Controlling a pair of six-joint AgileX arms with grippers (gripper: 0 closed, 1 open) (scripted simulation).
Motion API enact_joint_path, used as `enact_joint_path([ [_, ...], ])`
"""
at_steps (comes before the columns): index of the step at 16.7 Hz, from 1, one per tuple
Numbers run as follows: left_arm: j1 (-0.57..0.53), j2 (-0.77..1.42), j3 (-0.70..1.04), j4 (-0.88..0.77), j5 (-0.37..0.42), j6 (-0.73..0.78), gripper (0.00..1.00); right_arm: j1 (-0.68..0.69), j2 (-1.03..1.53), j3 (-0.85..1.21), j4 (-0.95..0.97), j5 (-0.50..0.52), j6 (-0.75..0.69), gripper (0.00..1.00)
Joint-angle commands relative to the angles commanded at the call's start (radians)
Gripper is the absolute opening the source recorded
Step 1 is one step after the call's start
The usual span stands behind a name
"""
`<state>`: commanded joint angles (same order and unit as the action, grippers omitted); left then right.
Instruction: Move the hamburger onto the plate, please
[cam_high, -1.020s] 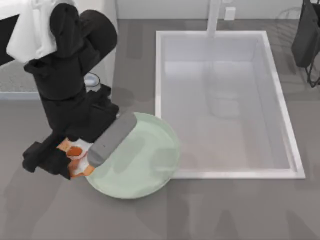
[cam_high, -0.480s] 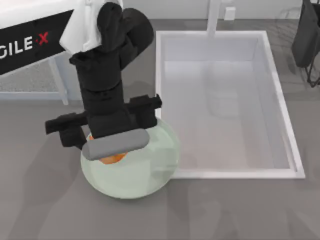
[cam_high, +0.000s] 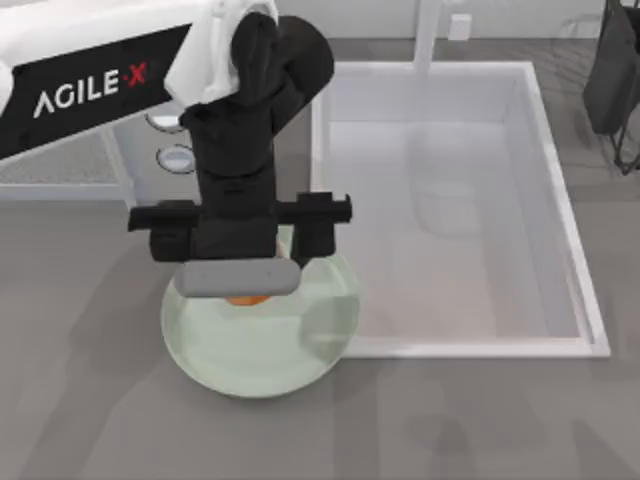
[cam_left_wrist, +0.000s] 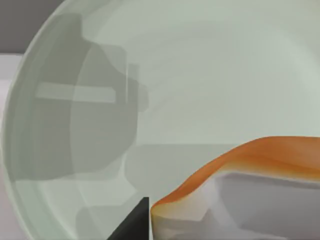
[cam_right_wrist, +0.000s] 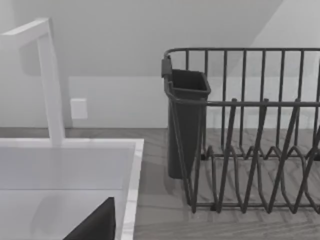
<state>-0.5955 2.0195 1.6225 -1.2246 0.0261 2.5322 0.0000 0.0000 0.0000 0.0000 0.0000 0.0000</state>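
The pale mint-green plate (cam_high: 300, 345) lies on the counter just left of the sink's front corner. My left gripper (cam_high: 240, 292) hangs over the plate's back half, shut on the hamburger (cam_high: 246, 299), of which an orange sliver peeks out under the wrist's grey bar. In the left wrist view the hamburger (cam_left_wrist: 250, 165) is close up, orange with a whitish part, above the plate's (cam_left_wrist: 200, 65) glossy floor, with a dark fingertip (cam_left_wrist: 134, 225) beside it. I cannot tell whether the hamburger touches the plate. My right arm (cam_high: 612, 70) stays parked out of the top view, facing the sink and dish rack.
A white rectangular sink (cam_high: 320, 200) with a faucet (cam_high: 428, 30) fills the middle and right. A dark wire dish rack (cam_right_wrist: 260, 150) with a cutlery holder (cam_right_wrist: 185, 120) stands right of it. Two small round fittings (cam_high: 178, 158) sit behind the left arm.
My left gripper has swung from the plate's left edge to over its back half, carrying the hamburger, and turned so its crossbar lies level. The right arm has not moved.
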Motion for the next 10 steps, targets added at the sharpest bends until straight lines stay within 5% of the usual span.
enact_joint_path([
  [10,0.004,0.020,0.012,0.021,-0.007,0.042,0.00,0.000,0.000,0.000,0.000,0.000,0.000,1.00],
])
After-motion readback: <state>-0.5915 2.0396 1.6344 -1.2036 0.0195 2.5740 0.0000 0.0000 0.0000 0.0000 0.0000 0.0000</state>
